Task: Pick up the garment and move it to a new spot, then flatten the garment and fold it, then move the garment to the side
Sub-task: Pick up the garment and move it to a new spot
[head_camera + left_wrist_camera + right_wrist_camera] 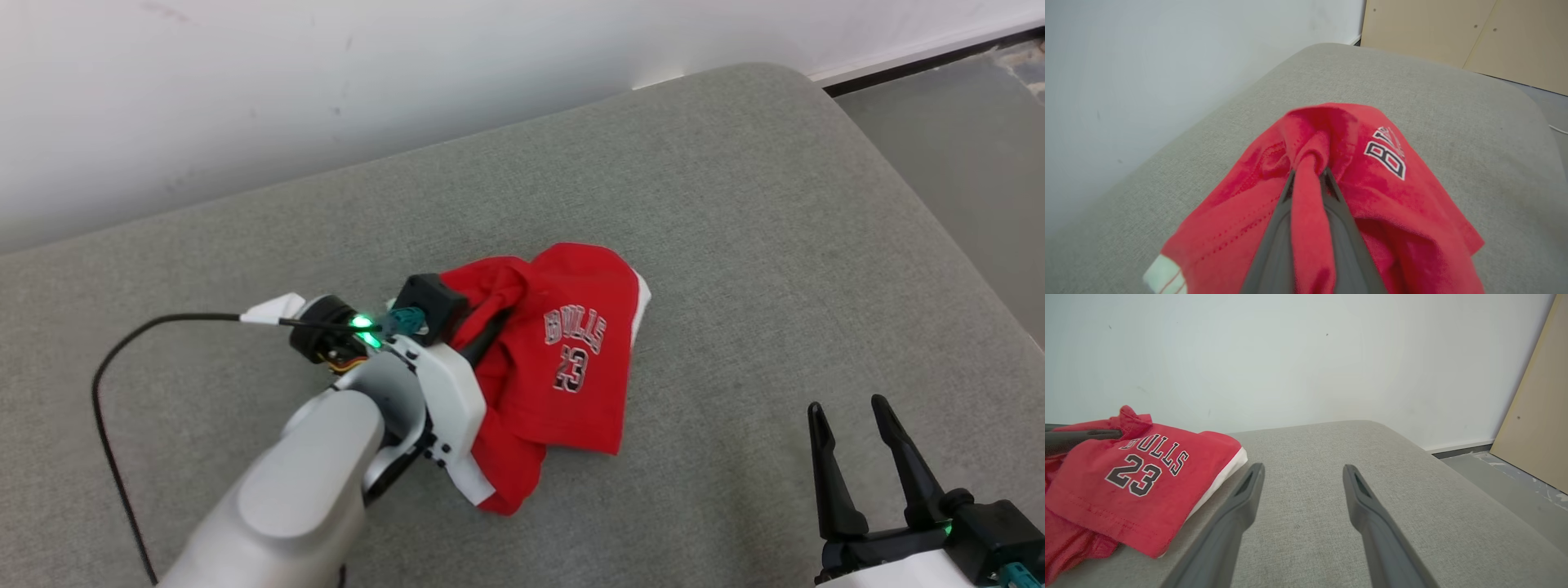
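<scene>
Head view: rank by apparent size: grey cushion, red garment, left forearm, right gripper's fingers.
1. grey cushion, by far the largest.
2. red garment and left forearm: about alike. The forearm is nearer the camera, so I won't rank them.
3. right gripper's fingers, smallest.

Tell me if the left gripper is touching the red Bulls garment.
Touching. The left wrist view shows the left gripper shut on a bunched fold of the red Bulls garment, with the cloth squeezed between its two dark fingers.

Bare cushion (816, 245) right of garment (563, 359)
</scene>
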